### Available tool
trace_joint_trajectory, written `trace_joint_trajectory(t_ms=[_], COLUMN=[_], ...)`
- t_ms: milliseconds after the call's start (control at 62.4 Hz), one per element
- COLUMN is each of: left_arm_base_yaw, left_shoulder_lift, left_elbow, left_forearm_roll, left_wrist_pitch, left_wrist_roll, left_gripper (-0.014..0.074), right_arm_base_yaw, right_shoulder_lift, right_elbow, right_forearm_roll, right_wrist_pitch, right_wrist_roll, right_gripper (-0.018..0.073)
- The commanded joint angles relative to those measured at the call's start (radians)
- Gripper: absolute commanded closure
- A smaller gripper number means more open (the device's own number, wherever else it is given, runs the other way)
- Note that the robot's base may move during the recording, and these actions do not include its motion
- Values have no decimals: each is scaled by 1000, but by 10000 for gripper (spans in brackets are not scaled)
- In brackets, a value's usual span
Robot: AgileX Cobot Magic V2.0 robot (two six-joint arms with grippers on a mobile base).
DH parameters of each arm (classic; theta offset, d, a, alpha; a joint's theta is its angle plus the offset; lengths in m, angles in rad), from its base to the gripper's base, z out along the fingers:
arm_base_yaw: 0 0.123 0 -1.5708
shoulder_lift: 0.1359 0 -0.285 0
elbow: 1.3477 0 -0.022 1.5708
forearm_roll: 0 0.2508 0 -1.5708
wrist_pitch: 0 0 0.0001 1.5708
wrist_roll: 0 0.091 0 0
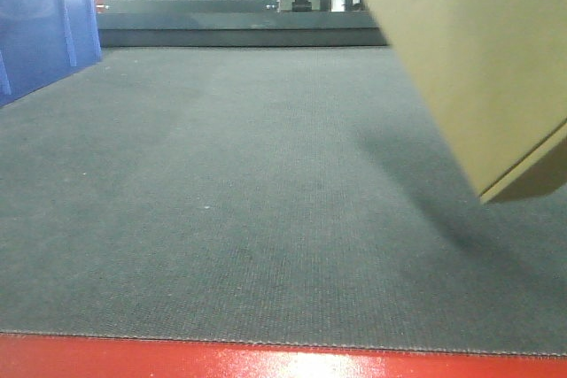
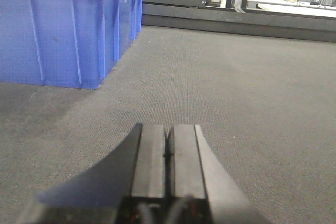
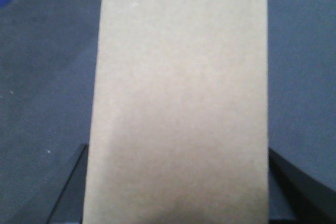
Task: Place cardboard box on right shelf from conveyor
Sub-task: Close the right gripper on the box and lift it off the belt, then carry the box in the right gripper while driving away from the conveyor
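Note:
The tan cardboard box (image 1: 478, 59) hangs tilted at the upper right of the front view, clear of the dark grey conveyor (image 1: 239, 201), and casts a shadow on the belt. In the right wrist view the cardboard box (image 3: 178, 77) fills the middle. My right gripper (image 3: 177, 182) is shut on it, with a dark finger (image 3: 71, 187) showing at each side. My left gripper (image 2: 168, 135) is shut and holds nothing, low over the conveyor (image 2: 236, 103). The right shelf is out of view.
A blue plastic bin (image 2: 63, 30) stands on the belt to the left, also visible as the blue bin (image 1: 44, 33) at the far left. A dark raised rail (image 1: 239, 28) closes the belt's far end. The red edge (image 1: 266, 360) runs along the front.

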Motion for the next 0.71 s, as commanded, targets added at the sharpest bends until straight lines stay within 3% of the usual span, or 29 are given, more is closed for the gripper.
trace_joint_trajectory(t_ms=[0, 305, 689], left_arm_base_yaw=[2, 2, 2], left_shoulder_lift=[-12, -12, -12], left_elbow=[-4, -4, -4], left_forearm_roll=[-7, -7, -7], left_wrist_pitch=[-90, -90, -90], left_wrist_roll=[-5, -5, -5], left_gripper=[715, 715, 715], right_arm_base_yaw=[-6, -6, -6], right_shoulder_lift=[-94, -315, -349], right_elbow=[-6, 1, 1], right_forearm_roll=[-62, -98, -98], right_wrist_pitch=[-109, -96, -96], right_wrist_roll=[-11, -11, -11], right_gripper=[399, 399, 399])
